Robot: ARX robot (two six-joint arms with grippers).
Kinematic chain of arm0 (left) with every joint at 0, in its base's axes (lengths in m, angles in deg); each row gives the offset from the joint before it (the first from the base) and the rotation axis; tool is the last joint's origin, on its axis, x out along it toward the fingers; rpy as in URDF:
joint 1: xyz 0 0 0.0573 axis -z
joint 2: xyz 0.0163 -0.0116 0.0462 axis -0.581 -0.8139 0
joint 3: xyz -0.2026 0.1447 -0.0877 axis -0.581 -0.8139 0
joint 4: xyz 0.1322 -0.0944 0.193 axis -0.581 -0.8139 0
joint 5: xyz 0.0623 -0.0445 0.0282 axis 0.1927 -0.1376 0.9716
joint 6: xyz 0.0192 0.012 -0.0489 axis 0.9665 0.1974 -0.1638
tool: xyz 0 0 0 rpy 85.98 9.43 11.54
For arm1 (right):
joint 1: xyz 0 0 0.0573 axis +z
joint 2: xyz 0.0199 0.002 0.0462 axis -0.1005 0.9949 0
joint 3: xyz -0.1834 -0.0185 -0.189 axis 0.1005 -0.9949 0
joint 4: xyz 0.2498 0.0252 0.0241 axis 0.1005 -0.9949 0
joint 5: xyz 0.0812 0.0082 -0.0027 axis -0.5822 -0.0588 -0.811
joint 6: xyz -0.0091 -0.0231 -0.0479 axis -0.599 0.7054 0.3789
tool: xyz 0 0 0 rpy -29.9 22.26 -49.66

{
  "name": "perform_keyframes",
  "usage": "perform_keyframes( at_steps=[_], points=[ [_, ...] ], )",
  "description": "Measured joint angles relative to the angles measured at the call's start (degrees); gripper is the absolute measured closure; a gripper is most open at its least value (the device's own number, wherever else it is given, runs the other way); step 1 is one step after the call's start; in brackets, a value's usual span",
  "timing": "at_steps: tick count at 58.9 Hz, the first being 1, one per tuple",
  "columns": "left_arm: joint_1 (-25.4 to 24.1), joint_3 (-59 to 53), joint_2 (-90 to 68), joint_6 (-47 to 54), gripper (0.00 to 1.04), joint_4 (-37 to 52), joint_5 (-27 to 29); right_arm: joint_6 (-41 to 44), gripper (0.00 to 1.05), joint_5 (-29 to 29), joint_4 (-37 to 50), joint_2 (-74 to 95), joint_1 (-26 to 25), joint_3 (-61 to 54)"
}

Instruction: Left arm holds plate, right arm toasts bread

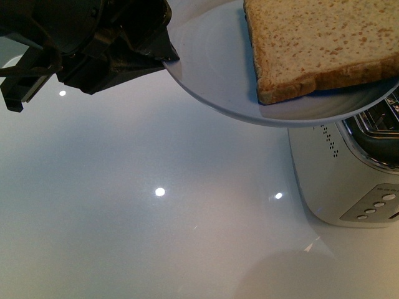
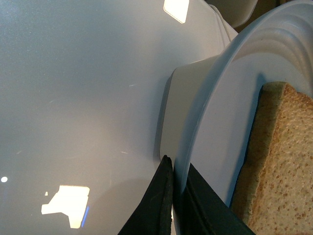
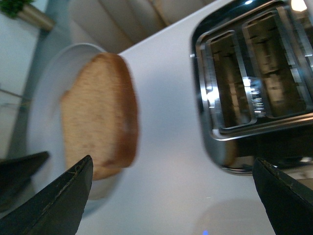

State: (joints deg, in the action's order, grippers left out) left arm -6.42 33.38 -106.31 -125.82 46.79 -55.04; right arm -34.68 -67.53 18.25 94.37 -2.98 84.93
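The pale blue-grey plate (image 1: 212, 68) hangs in the air above the table with the slice of brown bread (image 1: 318, 43) lying flat on it. My left gripper (image 1: 165, 53) is shut on the plate's rim at the upper left of the front view. In the left wrist view its black fingers (image 2: 159, 205) pinch the plate (image 2: 215, 122) edge, with the bread (image 2: 283, 166) beside them. My right gripper (image 3: 171, 196) is open above the table between the plate (image 3: 44, 98) with its bread (image 3: 98, 117) and the toaster; nothing is between its fingers.
A white toaster (image 1: 343, 168) with two open slots (image 3: 254, 68) and front buttons (image 1: 374, 205) stands at the right, partly under the plate's edge. The glossy white table (image 1: 156, 212) reflects ceiling lights. A pale chair (image 3: 122, 19) and a plant (image 3: 19, 10) lie beyond the table.
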Motion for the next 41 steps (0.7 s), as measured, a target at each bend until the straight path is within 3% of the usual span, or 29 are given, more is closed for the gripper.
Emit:
perform_keyframes(
  at_steps=[14, 41],
  points=[
    [0.0, 0.0, 0.0, 0.0, 1.02, 0.0, 0.0, -13.6, 0.09, -2.7, 6.3, 6.7, 5.3, 0.5],
    [0.0, 0.0, 0.0, 0.0, 1.02, 0.0, 0.0, -20.2, 0.09, -2.7, 9.3, 9.5, 8.4, 0.3]
  ],
)
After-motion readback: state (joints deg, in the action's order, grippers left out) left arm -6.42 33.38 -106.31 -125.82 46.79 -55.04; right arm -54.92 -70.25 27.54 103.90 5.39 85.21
